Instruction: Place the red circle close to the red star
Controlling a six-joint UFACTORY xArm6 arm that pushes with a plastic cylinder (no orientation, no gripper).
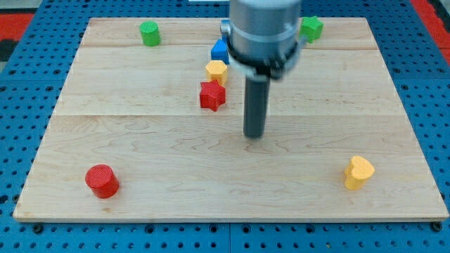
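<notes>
The red circle (pixel 102 180) is sitting near the wooden board's (pixel 140 140) lower left corner, well apart from everything else. A green cylinder (pixel 149 33) is resting by the top edge. The red star (pixel 212 95) is lying mid-board, touching the yellow hexagon (pixel 216 71) above it, with a blue block (pixel 220 51) behind that. My tip (pixel 254 135), a bare rod with nothing to open or close, is standing just right of the star. A green block (pixel 311 27) is peeking out past the arm, and a yellow heart (pixel 358 172) is sitting lower right
</notes>
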